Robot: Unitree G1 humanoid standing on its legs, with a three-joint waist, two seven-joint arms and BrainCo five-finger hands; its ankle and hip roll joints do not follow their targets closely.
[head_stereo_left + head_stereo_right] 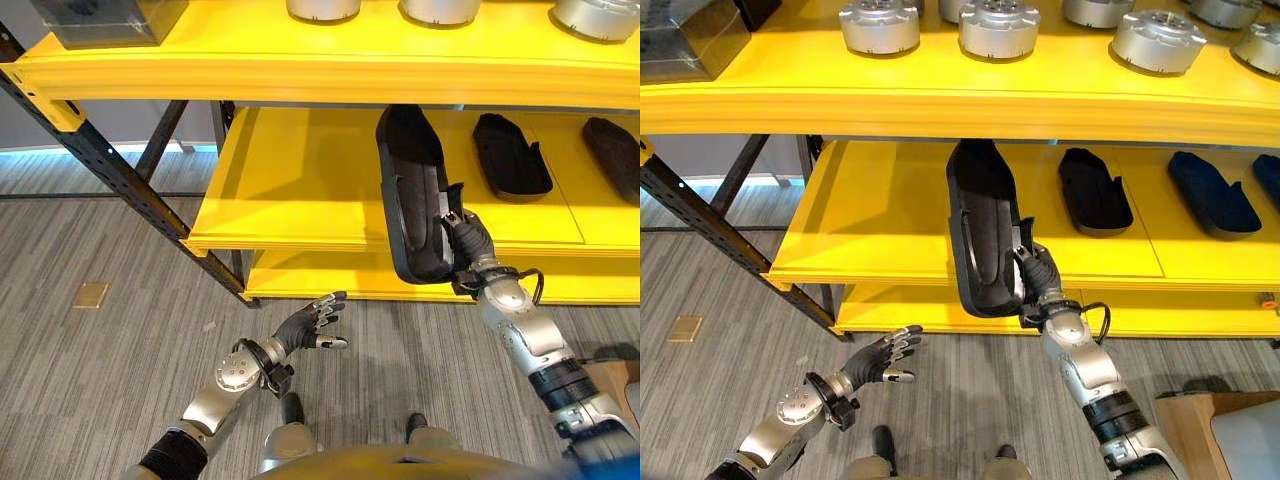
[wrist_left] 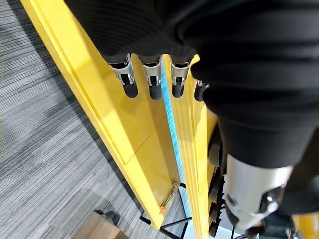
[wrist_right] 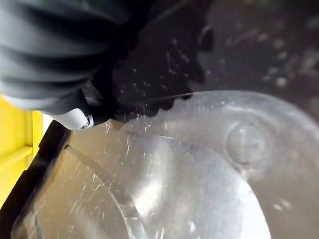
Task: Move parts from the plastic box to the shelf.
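Landmark: the yellow metal shelf rack (image 1: 300, 190). In front of its lowest board, over the grey wood-grain floor (image 1: 90, 380), the left robot hand (image 1: 312, 325) hangs with fingers loosely spread, empty. Further right, the long black moulded plastic part (image 1: 410, 190) is held tilted up off the rack's middle board, its near end beyond the front edge; the right robot hand (image 1: 468, 238) grips that near end, fingers curled round the rim. Right of it on that board lie at least three more dark moulded parts (image 1: 510, 155). Silver round metal parts (image 1: 998, 25) stand on the top board. No writing is legible.
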